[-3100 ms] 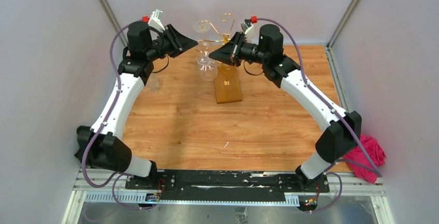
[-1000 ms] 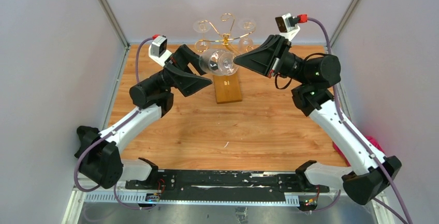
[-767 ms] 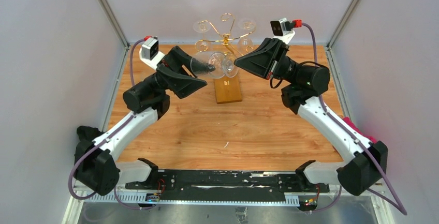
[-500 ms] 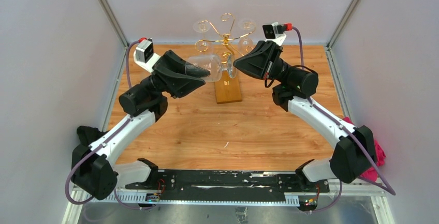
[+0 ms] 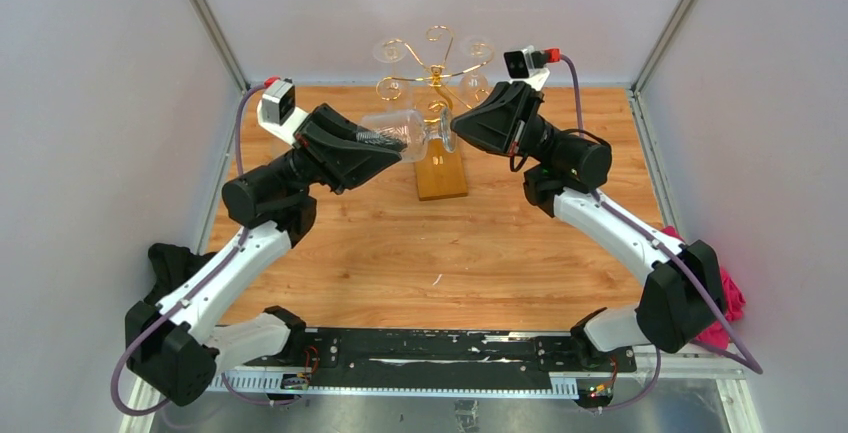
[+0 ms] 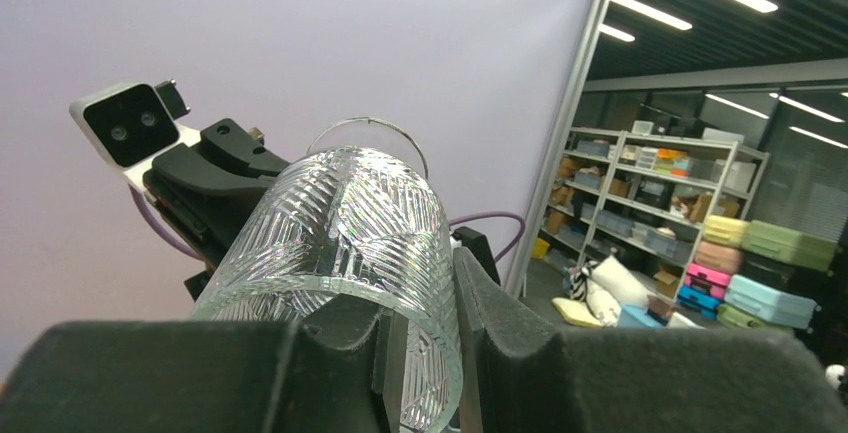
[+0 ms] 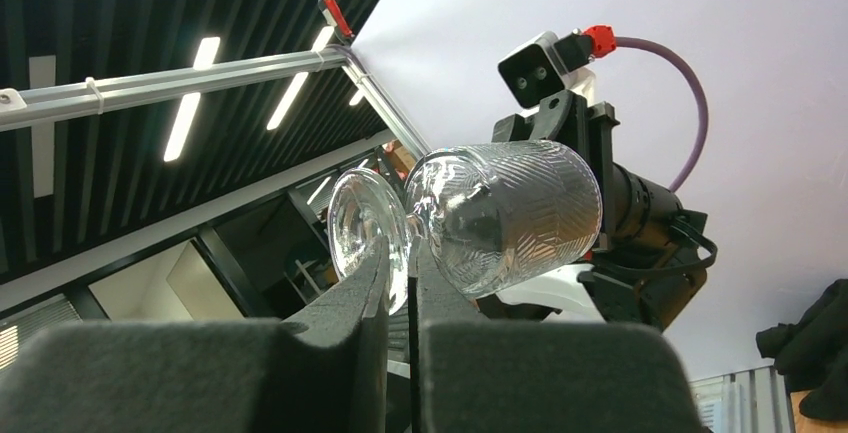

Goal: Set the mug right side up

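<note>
i hold the mug (image 5: 405, 133), really a cut-glass stemmed goblet, on its side in the air just in front of the gold rack (image 5: 435, 68), over the rack's wooden base (image 5: 441, 175). my right gripper (image 5: 452, 125) is clenched on the edge of the foot and my left gripper (image 5: 385, 141) pinches the bowl's rim wall. the risk lies in gripping one stiff glass from both ends: if my arms pull or twist against each other, the thin stem may snap. if my right lets go too early, the slick rim may slide out and drop onto the base. only the right wrist view shows the foot's edge seated between my fingers. only the left wrist view shows the rim between its fingers. only the top view places the glass against the rack.
</note>
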{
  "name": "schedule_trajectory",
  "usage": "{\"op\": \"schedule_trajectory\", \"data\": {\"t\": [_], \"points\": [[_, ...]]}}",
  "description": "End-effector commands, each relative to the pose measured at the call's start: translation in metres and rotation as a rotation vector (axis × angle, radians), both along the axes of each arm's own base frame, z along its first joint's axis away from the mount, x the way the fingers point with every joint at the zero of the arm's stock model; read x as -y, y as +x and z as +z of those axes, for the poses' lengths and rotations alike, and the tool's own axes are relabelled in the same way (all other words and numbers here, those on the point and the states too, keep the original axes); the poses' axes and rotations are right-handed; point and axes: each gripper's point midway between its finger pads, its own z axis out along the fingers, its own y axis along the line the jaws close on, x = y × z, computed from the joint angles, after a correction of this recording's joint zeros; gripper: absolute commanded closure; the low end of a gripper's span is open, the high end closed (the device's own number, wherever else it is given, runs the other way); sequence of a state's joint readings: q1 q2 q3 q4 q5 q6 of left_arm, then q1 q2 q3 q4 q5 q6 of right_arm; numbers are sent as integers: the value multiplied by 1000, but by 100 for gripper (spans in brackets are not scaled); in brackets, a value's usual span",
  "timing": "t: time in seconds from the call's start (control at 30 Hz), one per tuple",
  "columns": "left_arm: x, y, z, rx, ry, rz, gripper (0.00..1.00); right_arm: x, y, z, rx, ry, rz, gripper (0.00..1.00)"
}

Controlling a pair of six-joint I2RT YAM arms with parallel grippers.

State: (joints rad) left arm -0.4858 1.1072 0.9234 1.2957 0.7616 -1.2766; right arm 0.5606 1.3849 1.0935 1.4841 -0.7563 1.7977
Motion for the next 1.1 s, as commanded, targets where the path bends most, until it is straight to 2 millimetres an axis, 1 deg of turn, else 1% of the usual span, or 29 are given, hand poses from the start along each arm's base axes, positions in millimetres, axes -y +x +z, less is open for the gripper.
{"op": "schedule_trajectory", "data": {"t": [0.0, 0.07, 0.1, 0.13, 0.2, 0.23, 0.27, 0.33, 0.37, 0.4, 0.43, 0.53, 0.57, 0.6, 0.63, 0.67, 0.7, 0.73, 0.77, 0.83, 0.9, 0.93, 0.97, 1.07], "points": [[-10, 10, 10, -2, -47, 138, 100, 5, -15, 3, 62, 20, 11, 100], [-13, 7, 13, 2, -59, 148, 100, 6, -16, 5, 60, 23, 17, 100], [-15, 5, 14, 5, -64, 151, 100, 6, -17, 6, 60, 25, 19, 96], [-17, 3, 15, 9, -70, 154, 100, 6, -17, 7, 59, 27, 19, 89], [-20, -1, 18, 15, -82, 158, 100, 8, -17, 8, 57, 31, 17, 69], [-21, -2, 19, 16, -87, 162, 100, 8, -17, 8, 56, 31, 19, 60], [-22, -3, 21, 17, -90, 165, 100, 8, -17, 8, 48, 29, 23, 48], [-25, -6, 24, 25, -96, 176, 100, 7, -16, 7, 39, 27, 27, 26], [-26, -7, 25, 26, -94, 184, 100, 7, -15, 6, 35, 26, 28, 18], [-27, -8, 26, 29, -89, 198, 100, 6, -14, 4, 29, 23, 28, 12], [-28, -7, 27, 23, -78, 223, 100, 6, -13, 3, 24, 21, 29, 10], [-35, -2, 33, 10, -10, 357, 100, 7, -10, -1, 4, 14, 30, 8], [-40, 2, 33, -5, 23, 424, 100, 8, -9, -2, 1, 10, 31, 8], [-49, 1, 37, -16, 42, 501, 100, 9, -8, -4, -1, 6, 29, 7], [-57, 10, 35, -52, 83, 586, 100, 10, -8, -5, -1, 1, 25, 7], [-70, 15, 37, -85, 103, 685, 100, 12, -8, -6, 2, -4, 17, 7], [-88, 26, 34, -156, 153, 814, 100, 14, -7, -9, 1, -12, 9, 7], [-98, 32, 29, -196, 186, 879, 100, 16, -8, -9, 6, -17, 0, 7], [-118, 44, 19, -290, 237, 1004, 100, 19, -7, -10, 10, -27, -14, 7], [-148, 54, 9, -383, 313, 1174, 100, 23, -6, -11, 28, -60, -51, 6], [-174, 60, -2, -470, 380, 1312, 100, 23, 0, -17, 28, -132, -110, 6], [-187, 63, -6, -519, 408, 1380, 100, 24, -1, -19, 64, -159, -147, 5], [-199, 64, -14, -576, 444, 1443, 100, 21, 5, -27, 32, -232, -178, 5], [-227, 69, -37, -708, 581, 1605, 100, 21, 13, -45, 69, -437, -337, 1]]}}
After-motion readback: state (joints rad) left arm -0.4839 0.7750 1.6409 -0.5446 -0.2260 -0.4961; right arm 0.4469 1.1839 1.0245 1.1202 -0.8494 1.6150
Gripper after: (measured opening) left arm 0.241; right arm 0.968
